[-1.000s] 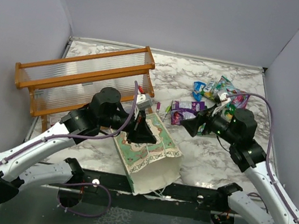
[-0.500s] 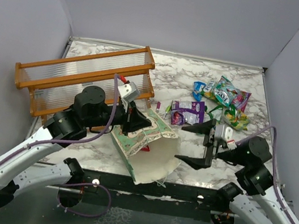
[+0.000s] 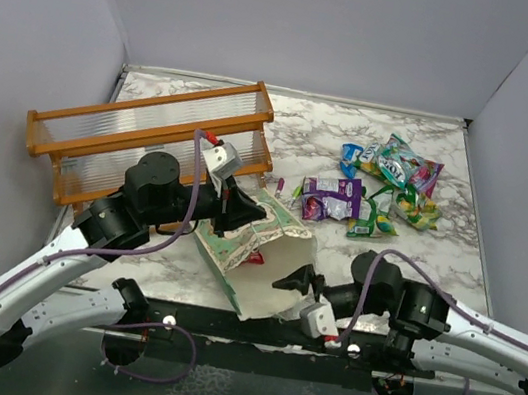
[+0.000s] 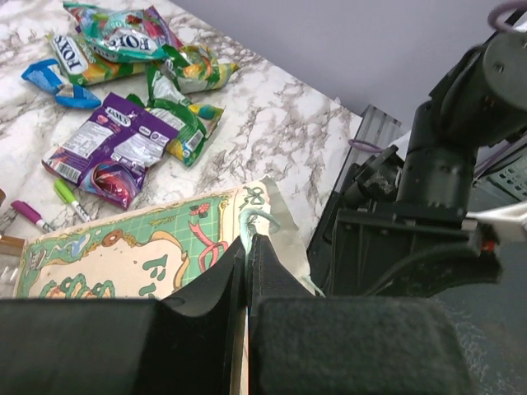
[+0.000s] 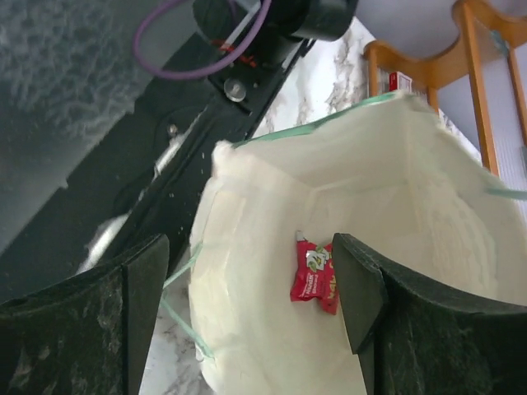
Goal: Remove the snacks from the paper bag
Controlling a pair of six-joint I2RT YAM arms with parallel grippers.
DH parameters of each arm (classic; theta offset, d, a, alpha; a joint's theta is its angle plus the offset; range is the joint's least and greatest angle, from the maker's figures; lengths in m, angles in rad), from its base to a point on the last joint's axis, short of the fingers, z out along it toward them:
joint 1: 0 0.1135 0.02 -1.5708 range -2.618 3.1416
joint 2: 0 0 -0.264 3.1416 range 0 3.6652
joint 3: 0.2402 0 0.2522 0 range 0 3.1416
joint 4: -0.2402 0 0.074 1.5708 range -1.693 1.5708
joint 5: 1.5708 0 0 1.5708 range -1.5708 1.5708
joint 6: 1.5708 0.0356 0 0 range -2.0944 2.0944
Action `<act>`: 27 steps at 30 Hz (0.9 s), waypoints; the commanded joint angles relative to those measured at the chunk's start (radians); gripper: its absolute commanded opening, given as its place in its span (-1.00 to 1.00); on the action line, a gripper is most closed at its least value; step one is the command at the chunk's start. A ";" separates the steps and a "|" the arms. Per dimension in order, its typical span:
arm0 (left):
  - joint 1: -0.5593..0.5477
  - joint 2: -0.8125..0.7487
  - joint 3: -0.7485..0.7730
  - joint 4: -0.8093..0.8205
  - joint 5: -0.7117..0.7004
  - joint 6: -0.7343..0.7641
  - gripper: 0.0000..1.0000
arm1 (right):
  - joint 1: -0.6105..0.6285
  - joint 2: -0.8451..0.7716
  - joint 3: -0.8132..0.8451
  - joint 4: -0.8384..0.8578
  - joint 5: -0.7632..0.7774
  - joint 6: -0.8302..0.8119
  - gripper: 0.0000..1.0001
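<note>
The mint-green paper bag (image 3: 278, 235) lies on its side, its cream mouth facing the near edge. My left gripper (image 3: 257, 216) is shut on its upper rim by the string handle, seen pinched in the left wrist view (image 4: 249, 244). My right gripper (image 3: 306, 300) is open just in front of the mouth, with the bag's opening (image 5: 272, 354) between its fingers. One red snack packet (image 5: 315, 274) lies deep inside. Other snacks sit on the marble beyond: purple (image 3: 332, 197), teal-white (image 3: 399, 164), blue (image 3: 352, 155), green-yellow (image 3: 372, 220).
An orange wooden rack (image 3: 153, 133) stands at the back left, behind the bag. A pink pen (image 3: 280, 188) and a green pen (image 3: 295, 196) lie between the bag and the purple packet. The black base rail (image 3: 223, 322) runs just below the bag's mouth.
My right arm swung from the snack pile down to the near edge and now faces the bag's mouth. My left gripper pulled the bag's rim back and up, opening the mouth.
</note>
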 commanded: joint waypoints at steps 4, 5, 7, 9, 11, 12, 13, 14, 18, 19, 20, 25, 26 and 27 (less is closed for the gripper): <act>0.003 -0.026 0.005 0.044 0.017 -0.018 -1.00 | 0.088 0.099 0.009 -0.026 0.296 -0.229 0.35; 0.002 -0.029 0.002 0.049 0.025 -0.020 -1.00 | 0.091 0.117 0.011 -0.025 0.313 -0.244 0.36; 0.002 -0.032 -0.005 0.056 0.040 -0.025 -1.00 | 0.092 0.154 0.025 -0.028 0.333 -0.267 0.36; 0.002 -0.036 -0.013 0.064 0.053 -0.027 -1.00 | 0.093 0.196 0.045 -0.033 0.345 -0.282 0.33; 0.003 -0.036 -0.020 0.072 0.063 -0.032 -1.00 | 0.094 0.251 0.065 -0.036 0.359 -0.290 0.27; 0.003 -0.036 -0.025 0.078 0.067 -0.034 -1.00 | 0.095 0.269 0.067 -0.026 0.373 -0.298 0.26; 0.003 -0.036 -0.028 0.082 0.074 -0.037 -1.00 | 0.096 0.287 0.069 -0.015 0.384 -0.303 0.25; 0.002 -0.037 -0.032 0.089 0.083 -0.040 -1.00 | 0.096 0.302 0.070 -0.002 0.392 -0.308 0.23; 0.002 -0.043 -0.036 0.094 0.118 -0.045 -1.00 | 0.096 0.340 0.057 0.071 0.419 -0.315 0.17; 0.002 -0.045 -0.036 0.091 0.122 -0.045 -1.00 | 0.096 0.351 0.053 0.082 0.430 -0.315 0.16; 0.002 -0.051 -0.036 0.089 0.127 -0.044 -1.00 | 0.096 0.365 0.051 0.093 0.446 -0.314 0.12; 0.002 -0.075 -0.041 0.080 0.138 -0.045 -1.00 | 0.095 0.408 0.052 0.150 0.491 -0.272 0.07; 0.002 -0.076 -0.042 0.083 0.140 -0.046 -1.00 | 0.096 0.419 0.055 0.161 0.496 -0.262 0.05; 0.002 -0.077 -0.042 0.084 0.142 -0.050 -1.00 | 0.096 0.429 0.060 0.171 0.500 -0.254 0.03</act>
